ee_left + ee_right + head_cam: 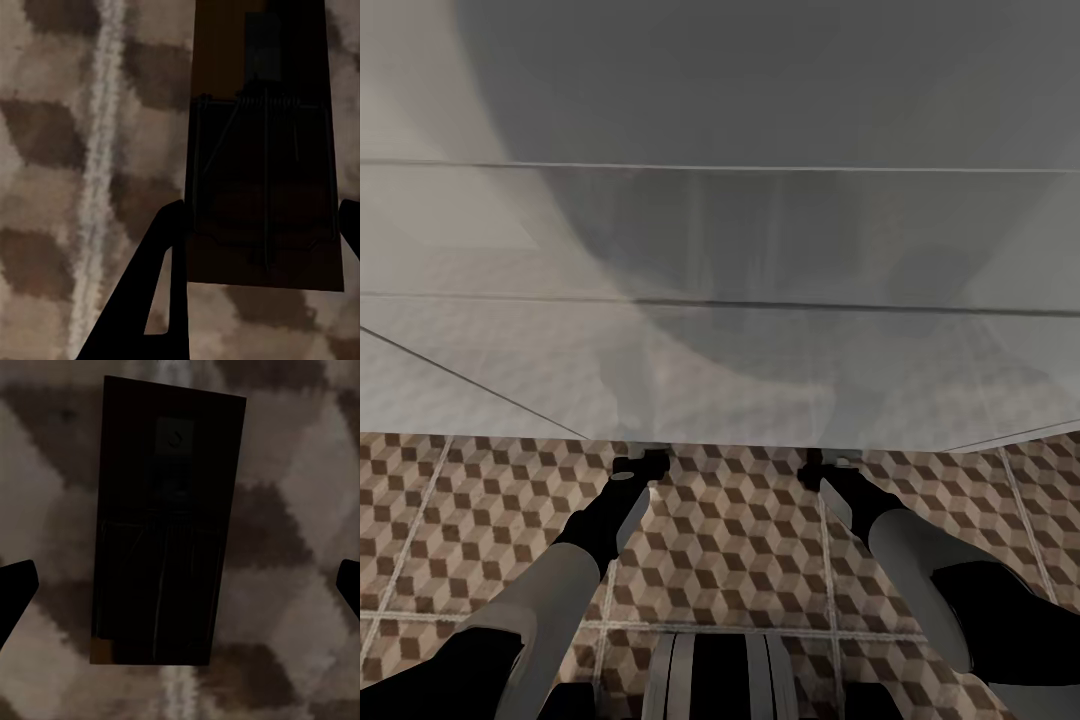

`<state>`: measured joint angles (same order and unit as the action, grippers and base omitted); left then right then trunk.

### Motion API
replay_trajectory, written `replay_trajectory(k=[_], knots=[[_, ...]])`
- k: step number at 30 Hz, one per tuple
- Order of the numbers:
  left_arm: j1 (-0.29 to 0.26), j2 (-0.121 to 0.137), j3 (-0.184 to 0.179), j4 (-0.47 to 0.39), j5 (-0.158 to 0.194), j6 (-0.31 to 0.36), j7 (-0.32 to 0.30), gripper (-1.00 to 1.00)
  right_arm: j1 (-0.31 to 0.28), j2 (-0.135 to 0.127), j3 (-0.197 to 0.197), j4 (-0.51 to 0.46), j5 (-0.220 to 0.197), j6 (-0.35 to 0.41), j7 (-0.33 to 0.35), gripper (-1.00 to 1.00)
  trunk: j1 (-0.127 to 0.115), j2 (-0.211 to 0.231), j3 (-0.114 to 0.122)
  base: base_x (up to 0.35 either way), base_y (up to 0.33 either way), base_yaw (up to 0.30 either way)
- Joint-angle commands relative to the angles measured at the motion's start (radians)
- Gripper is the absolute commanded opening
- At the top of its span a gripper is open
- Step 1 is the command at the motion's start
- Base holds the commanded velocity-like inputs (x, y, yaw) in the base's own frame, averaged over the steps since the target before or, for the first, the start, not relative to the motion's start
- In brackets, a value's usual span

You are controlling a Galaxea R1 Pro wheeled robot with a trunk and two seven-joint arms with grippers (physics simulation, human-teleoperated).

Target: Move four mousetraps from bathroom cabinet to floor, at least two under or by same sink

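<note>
Seen from the head camera: both arms reaching forward and down, ends slipping under the front edge of a wide pale vanity [720,300] that spans the upper part of the view from 9 to 3 o'clock. Left gripper [640,466] at about 7 o'clock of centre, right gripper [828,468] at about 5 o'clock, both just at the vanity's lower edge, above the bathroom floor [730,545] of brown, beige and white cube-patterned tiles.

Left wrist camera: a mousetrap [262,165], brown wood with dark wire spring and bar, held above the tiled floor [67,187] beside a pale grout line. Left gripper [262,225] partly open, one dark finger [161,262] touching the trap's edge, the other at the opposite side; clamped.

Right wrist camera: a second mousetrap [169,525], in deep shadow, flat on the floor [300,510], across a grout line. Right gripper [180,585] wide apart, fingertips [15,585] well clear of the trap on both sides
</note>
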<state>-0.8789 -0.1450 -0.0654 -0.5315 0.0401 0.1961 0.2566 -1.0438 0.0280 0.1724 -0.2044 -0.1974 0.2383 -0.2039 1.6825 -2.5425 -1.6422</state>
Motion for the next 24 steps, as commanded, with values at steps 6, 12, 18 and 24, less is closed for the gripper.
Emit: replay_trajectory(k=[6,12,18,24], knots=[[0.0,0.001,-0.007,-0.002,0.003,0.006,0.009,-1.0,0.0,-0.001,0.009,-0.003,-0.008,0.006,-0.006,1.0,0.0,0.0,-0.001,0.0,0.0,0.0],[0.0,0.001,-0.007,-0.002,0.002,0.007,0.009,-1.0,-0.001,-0.002,0.01,-0.003,-0.008,0.006,-0.006,1.0,0.0,0.0,-0.001,0.0,0.0,0.0],[0.0,0.002,-0.008,-0.002,0.0,0.007,0.009,-1.0,-0.001,-0.004,0.01,-0.004,-0.007,-0.001,-0.005,1.0,0.0,0.0,-0.001,0.0,0.0,0.0],[-0.001,0.003,-0.008,-0.005,-0.001,0.006,0.008,-1.0,-0.001,-0.005,0.008,-0.004,-0.008,-0.057,-0.005,1.0,0.0,0.0,-0.001,0.0,0.0,0.0]])
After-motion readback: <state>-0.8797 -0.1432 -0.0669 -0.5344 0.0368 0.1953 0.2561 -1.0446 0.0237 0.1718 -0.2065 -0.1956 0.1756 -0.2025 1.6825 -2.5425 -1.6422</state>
